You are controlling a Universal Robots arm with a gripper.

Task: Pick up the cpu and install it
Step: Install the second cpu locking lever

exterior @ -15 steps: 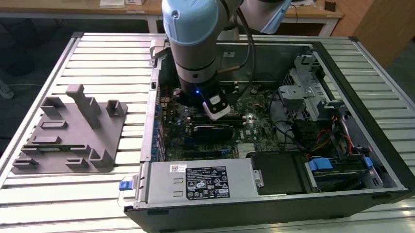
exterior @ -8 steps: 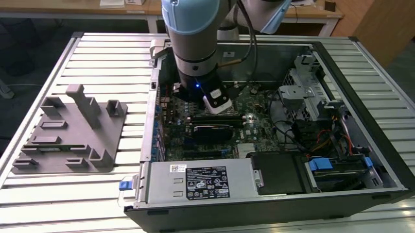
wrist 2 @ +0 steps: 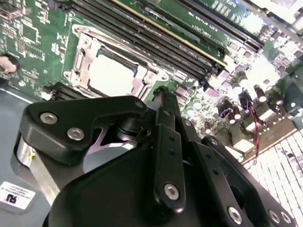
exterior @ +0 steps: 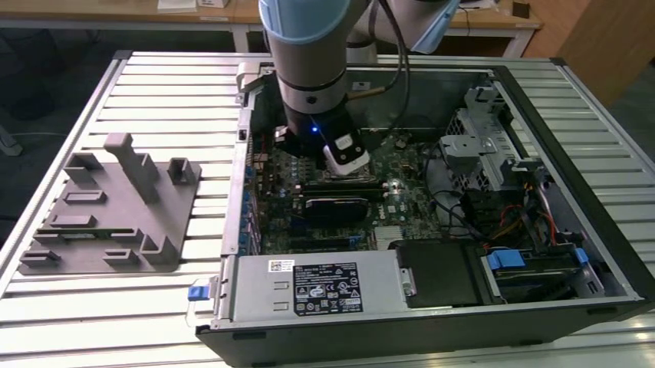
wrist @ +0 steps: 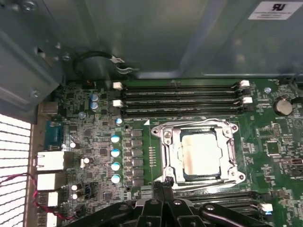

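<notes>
Gripper clenched on nothing just beside socket at centre-right of first wrist view, cpu already seated inside; possibly nudged askew or pins bent by fingertips brushing the frame.

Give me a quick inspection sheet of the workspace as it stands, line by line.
Surface: slatted metal table carrying an open computer case.
Job's things: cpu lies flat inside the socket frame on the motherboard.
Clutter: grey fixture on the table, at the exterior view's left of the case.
Gripper: gripper close to the socket edge, fingers together, holding nothing.
Cables: coloured wires inside the case.
Surroundings: wooden desks behind.
</notes>
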